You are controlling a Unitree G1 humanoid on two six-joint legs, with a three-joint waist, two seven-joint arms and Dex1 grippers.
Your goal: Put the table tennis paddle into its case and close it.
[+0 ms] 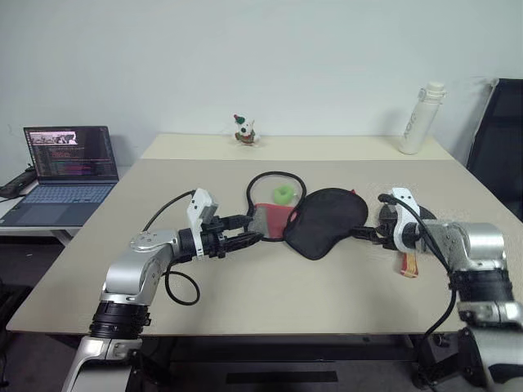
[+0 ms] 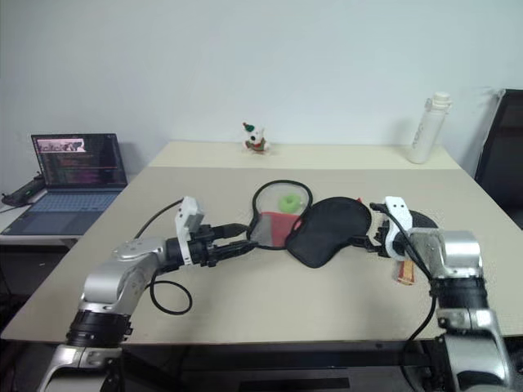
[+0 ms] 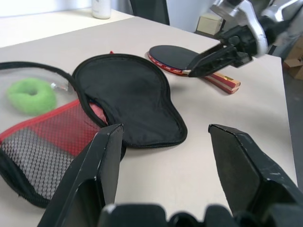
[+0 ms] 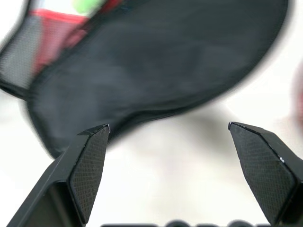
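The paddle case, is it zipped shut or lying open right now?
Open. The case is spread on the table, its black flap folded out flat beside the red mesh half, and the table tennis paddle lies outside it.

Bare table (image 1: 245,302) in front of the open case (image 1: 325,220), paddle (image 3: 177,56) just beside the case flap under the right gripper (image 3: 191,72), green ring (image 1: 283,194) blocking the far half
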